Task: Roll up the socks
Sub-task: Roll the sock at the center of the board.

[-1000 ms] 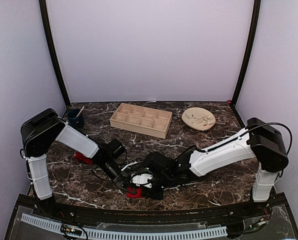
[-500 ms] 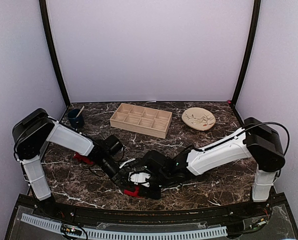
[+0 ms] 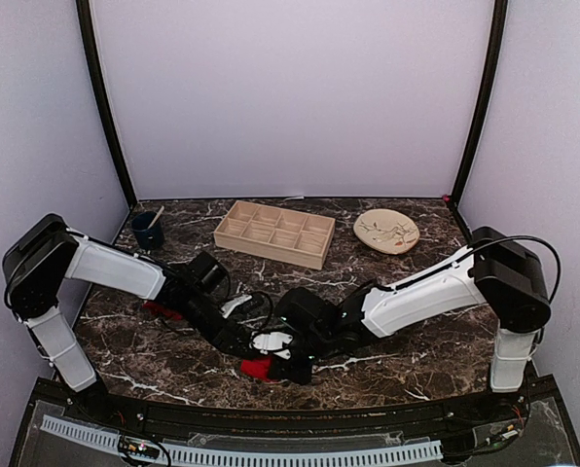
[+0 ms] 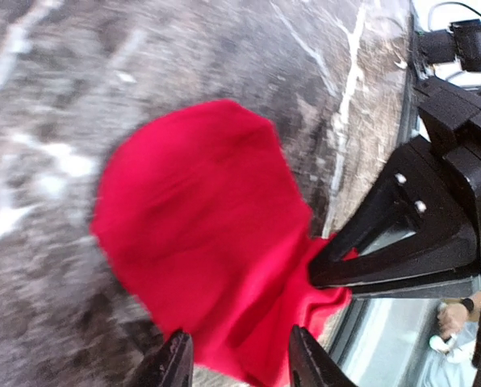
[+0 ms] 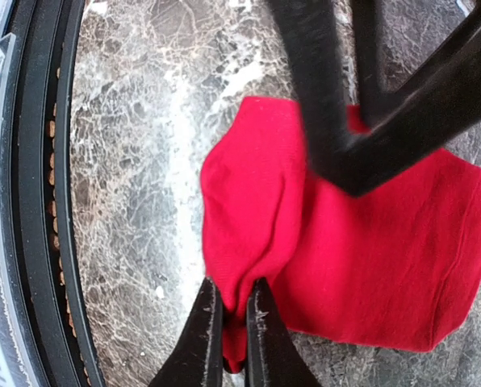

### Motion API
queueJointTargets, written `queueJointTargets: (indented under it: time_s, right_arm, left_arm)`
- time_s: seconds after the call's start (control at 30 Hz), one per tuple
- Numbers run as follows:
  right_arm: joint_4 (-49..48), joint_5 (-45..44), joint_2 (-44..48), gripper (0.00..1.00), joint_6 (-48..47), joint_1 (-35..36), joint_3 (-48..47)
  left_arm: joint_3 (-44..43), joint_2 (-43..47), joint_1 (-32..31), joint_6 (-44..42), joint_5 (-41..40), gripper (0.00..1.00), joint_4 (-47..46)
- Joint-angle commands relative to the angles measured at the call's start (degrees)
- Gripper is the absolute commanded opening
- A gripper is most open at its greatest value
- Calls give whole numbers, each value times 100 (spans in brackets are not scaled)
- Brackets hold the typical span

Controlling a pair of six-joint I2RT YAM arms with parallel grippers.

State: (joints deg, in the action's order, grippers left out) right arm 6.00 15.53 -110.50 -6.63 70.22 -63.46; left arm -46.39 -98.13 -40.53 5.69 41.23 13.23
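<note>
One of the bright red socks (image 4: pixel 196 226) lies crumpled on the marble near the front edge, seen as a small red patch (image 3: pixel 256 369) from above. My right gripper (image 5: pixel 234 326) is shut on a pinched fold at its edge, and its black fingers (image 4: pixel 386 250) show in the left wrist view. My left gripper (image 4: pixel 239 361) hovers over the same sock with its jaws apart and grips nothing. Its dark fingers (image 5: pixel 329 121) cross the top of the right wrist view. The other sock (image 3: pixel 159 309) peeks out from behind the left arm.
A wooden compartment tray (image 3: pixel 273 233) stands at the back centre, with a beige plate (image 3: pixel 386 232) to its right. A dark blue cup (image 3: pixel 147 230) with a stick sits at the back left. The black front rail (image 5: pixel 31 201) runs close beside the sock.
My left gripper has opened and let go of the sock, and the left arm has drawn back to the left. The right gripper stays shut on the sock's fold.
</note>
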Motion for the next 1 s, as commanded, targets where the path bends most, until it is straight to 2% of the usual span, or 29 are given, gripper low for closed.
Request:
queueJointTargets:
  time_s: [0.0,0.33,0.53,0.73,0.97]
  right_arm:
    - [376,204,-240,0,97,-59,-48]
    - [524,853,-361,0,353,-338,-212]
    - [727,1348,-490,1,450,-535,-452]
    - [975,1710,-720,1,444,-673,-666]
    - [1119,2062,-839,1,508,-801,-813]
  left_arm:
    - [228,323,148,134,-1191,43,5]
    - [578,880,151,344,-1751,46,-423]
    - [907,1527,95,458,-2187,46,-769]
    - [1149,2050,-358,556,-2809,45,-932]
    - [1281,2262,-1041,668,-3502,44,-1018]
